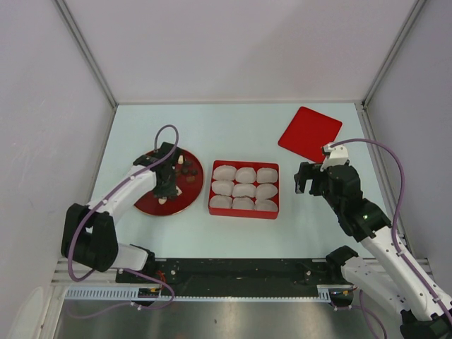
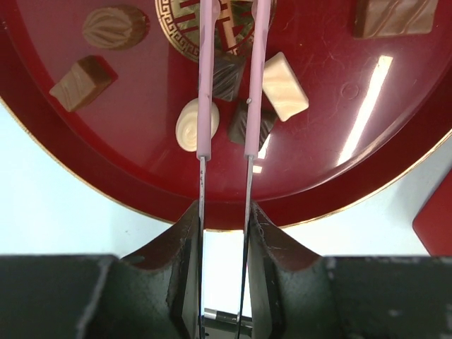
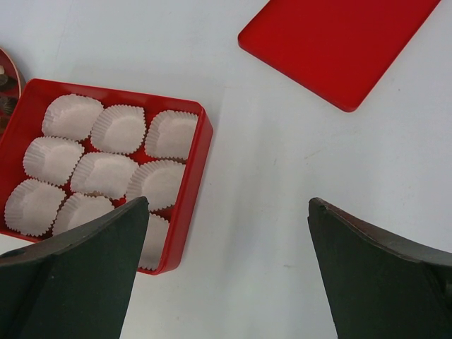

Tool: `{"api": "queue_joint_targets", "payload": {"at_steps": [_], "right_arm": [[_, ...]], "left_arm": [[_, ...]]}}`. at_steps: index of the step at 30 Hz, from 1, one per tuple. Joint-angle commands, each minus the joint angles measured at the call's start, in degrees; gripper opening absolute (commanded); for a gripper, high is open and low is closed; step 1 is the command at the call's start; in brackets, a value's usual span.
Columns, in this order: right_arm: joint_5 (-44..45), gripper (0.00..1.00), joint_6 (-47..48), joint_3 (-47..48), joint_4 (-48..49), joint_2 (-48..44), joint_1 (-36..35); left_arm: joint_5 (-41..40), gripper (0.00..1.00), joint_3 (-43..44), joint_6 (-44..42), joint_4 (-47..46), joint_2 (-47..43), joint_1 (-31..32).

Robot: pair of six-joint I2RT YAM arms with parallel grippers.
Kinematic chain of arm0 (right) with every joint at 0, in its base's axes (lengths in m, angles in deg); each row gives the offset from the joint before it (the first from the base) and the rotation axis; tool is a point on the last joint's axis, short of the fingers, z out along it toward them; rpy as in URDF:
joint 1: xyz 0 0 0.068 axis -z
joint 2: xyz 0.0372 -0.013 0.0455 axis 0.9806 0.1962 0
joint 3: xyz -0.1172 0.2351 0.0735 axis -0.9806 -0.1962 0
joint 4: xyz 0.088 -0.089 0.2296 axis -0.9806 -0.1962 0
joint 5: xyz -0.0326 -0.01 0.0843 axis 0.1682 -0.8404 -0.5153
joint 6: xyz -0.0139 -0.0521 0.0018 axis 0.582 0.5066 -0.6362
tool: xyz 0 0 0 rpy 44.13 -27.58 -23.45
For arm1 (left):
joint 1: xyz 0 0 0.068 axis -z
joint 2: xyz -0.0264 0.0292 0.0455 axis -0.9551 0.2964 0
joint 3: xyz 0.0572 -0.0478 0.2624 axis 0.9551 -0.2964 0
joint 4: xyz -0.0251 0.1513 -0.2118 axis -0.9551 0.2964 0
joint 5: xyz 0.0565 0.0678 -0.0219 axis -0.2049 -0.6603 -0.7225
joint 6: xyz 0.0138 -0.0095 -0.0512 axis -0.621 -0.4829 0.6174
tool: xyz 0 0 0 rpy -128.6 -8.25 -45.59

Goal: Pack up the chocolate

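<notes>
Robot test cell in a lab

Plain pale wall panels set in metal framing box in a white table. A left arm and a right arm are bolted by a toothed rail at its near edge, with purple cables looping off them. A few props are laid out on the table: a red plate of chocolates, a red box of white paper cups, and a flat red lid.

White arms, black joints, purple cables, dark right pincer
</notes>
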Motion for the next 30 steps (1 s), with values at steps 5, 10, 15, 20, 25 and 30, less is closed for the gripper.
{"api": "queue_joint_targets", "payload": {"at_steps": [5, 10, 15, 20, 25, 30], "right_arm": [[-0.5, 1.0, 0.9, 0.1, 2.7, -0.5, -0.3], [-0.7, 1.0, 1.0, 0.1, 2.7, -0.4, -0.4], [-0.8, 0.99, 0.9, 0.1, 2.9, -0.4, -0.4], [-0.8, 0.99, 0.9, 0.1, 3.0, -0.5, -0.4], [-0.8, 0.99, 1.0, 0.1, 2.9, -0.5, -0.4], [-0.7, 0.99, 1.0, 0.1, 3.2, -0.5, -0.3]], "left_arm": [[-1.6, 0.0, 0.2, -0.4, 1.7, -6.4, -1.0], [-1.9, 0.0, 1.4, -1.5, 2.5, -8.0, -1.0], [-1.3, 0.0, 1.8, -1.9, 2.9, -8.5, -1.0], [1.8, 0.0, 1.7, -2.6, 1.6, -9.9, -0.9], [4.5, 0.0, 5.1, -5.1, 0.8, -12.4, -0.8], [8.9, 0.0, 9.1, -7.3, -0.8, -13.8, 1.3]]}}
